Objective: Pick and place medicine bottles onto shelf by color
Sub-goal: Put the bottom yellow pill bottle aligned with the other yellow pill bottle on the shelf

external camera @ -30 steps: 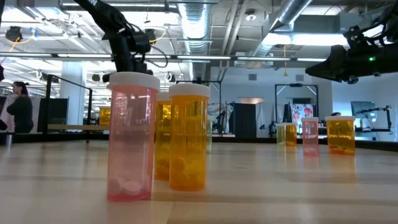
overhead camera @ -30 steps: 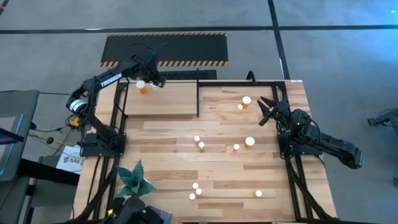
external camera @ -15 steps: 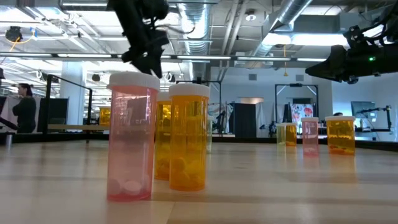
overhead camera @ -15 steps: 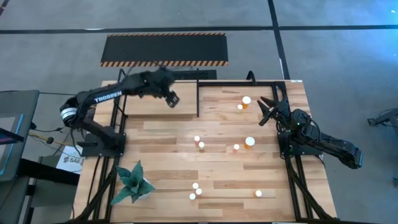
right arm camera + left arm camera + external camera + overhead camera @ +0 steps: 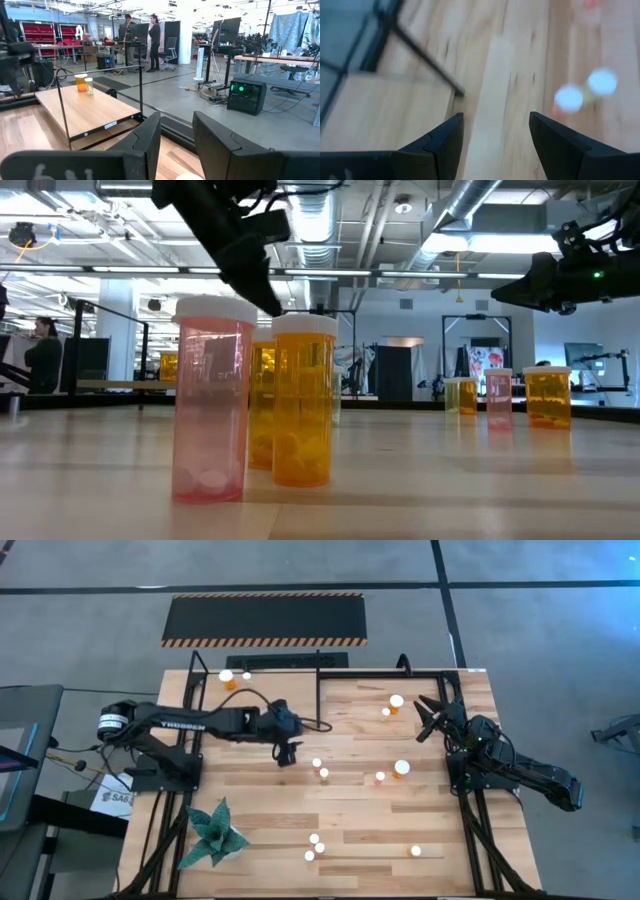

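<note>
I count two bottles [image 5: 228, 679] on the shelf [image 5: 260, 700] and ten scattered across the surface [image 5: 350, 800]. My left hand [image 5: 285, 753], fingers parted and empty, hangs just beside the shelf; my right hand [image 5: 424, 716] waits partly open, empty, near the surface's right edge.

"trossen" on left arm [image 5: 185, 724]
</note>
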Motion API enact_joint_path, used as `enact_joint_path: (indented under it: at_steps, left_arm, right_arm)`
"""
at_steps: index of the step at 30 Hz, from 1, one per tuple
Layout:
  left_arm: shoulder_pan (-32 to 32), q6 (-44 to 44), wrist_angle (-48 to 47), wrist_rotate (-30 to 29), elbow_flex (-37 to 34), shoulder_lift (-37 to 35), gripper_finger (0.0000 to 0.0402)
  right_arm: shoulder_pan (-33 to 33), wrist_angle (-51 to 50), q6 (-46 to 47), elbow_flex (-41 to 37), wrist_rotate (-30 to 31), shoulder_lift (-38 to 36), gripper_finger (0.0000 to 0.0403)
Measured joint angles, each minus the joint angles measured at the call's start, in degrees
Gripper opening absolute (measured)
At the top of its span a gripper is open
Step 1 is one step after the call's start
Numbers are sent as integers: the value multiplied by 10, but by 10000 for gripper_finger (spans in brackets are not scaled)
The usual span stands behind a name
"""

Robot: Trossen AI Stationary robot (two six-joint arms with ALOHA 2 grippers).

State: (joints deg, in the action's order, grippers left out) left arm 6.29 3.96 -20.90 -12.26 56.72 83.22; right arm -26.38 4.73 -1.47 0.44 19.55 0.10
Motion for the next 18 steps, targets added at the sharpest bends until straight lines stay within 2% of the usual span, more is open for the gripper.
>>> enact_joint_path:
  at_steps: [11,18]
  left_arm:
    - [-24,4,318,59,-150,0,213]
    - [-31,13,466,153,-209,5,213]
  right_arm:
    - [0,0,0,0,0,0,137]
    - [0,0,0,0,0,0,139]
